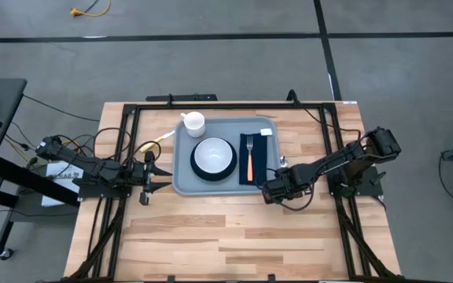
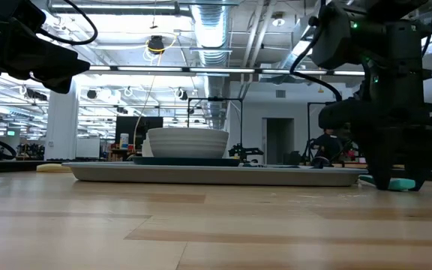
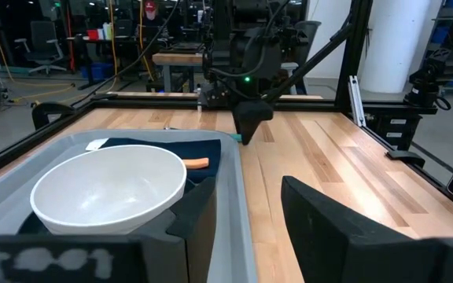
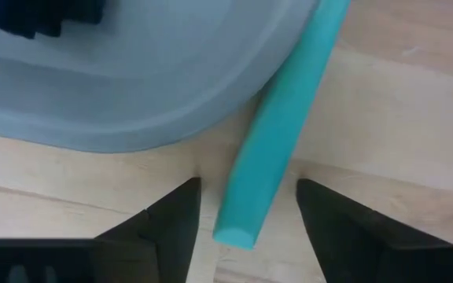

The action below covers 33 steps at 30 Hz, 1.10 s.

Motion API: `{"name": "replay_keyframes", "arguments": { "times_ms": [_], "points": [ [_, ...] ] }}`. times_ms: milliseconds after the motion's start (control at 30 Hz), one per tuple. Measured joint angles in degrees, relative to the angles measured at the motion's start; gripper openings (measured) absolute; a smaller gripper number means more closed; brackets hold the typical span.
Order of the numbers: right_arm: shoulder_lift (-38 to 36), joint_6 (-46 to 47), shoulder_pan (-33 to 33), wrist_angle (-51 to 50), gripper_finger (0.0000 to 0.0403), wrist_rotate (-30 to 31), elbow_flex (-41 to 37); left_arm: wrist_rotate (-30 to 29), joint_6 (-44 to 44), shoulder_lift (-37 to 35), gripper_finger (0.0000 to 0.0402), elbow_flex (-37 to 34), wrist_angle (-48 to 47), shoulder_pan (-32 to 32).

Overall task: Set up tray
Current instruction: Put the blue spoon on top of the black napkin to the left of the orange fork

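Item: tray (image 1: 183, 169), light grey-blue, flat on the worktop (image 1: 234, 236) toward its far half, between the two arms

Contents so far: white bowl (image 1: 213, 155) on a dark plate at the tray's middle; navy cloth (image 1: 259, 149) along its right side with an orange-handled fork (image 1: 250, 161) on it; white cup (image 1: 193, 122) at the far left corner

Outstanding piece: teal handle (image 4: 278, 130), lying on the worktop against the tray's near right corner, outside the rim; what utensil it belongs to you cannot tell

Right gripper (image 4: 246, 212): down at that corner, jaws released and straddling the handle's free end, one on each side, nothing clenched yet

Left gripper (image 1: 149, 182): waiting just beside the tray's left edge, jaws released, holding nothing

Step in hand, as you may judge it: pickup of the teal-handled piece, with placement on the cloth likely left

Next move calls for: you close the right jaws squarely across the handle, lift clear of the rim, then carry it over the cloth beside the fork without nudging the tray
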Motion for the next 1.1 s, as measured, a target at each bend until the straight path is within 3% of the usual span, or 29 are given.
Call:
{"name": "replay_keyframes", "arguments": {
  "times_ms": [133,367,933,1100],
  "points": [
    [0.0,1.2,-0.4,-0.5,0.0168,0.0,0.0,0.0,0.0,0.0,0.0135,0.0,0.0,0.0],
    [0.0,4.9,-0.3,-1.1,0.005,0.0,-0.1,0.0,0.0,0.0,0.0135,0.0,0.0,0.0],
    [0.2,12.0,-0.3,-2.5,0.0052,-0.7,0.0,0.0,0.0,0.0,0.0135,0.0,0.0,0.0],
    [-1.4,12.0,-1.6,-7.3,0.0052,0.6,-0.3,0.0,0.0,0.0,0.0135,0.0,0.0,0.0]
  ]
}}
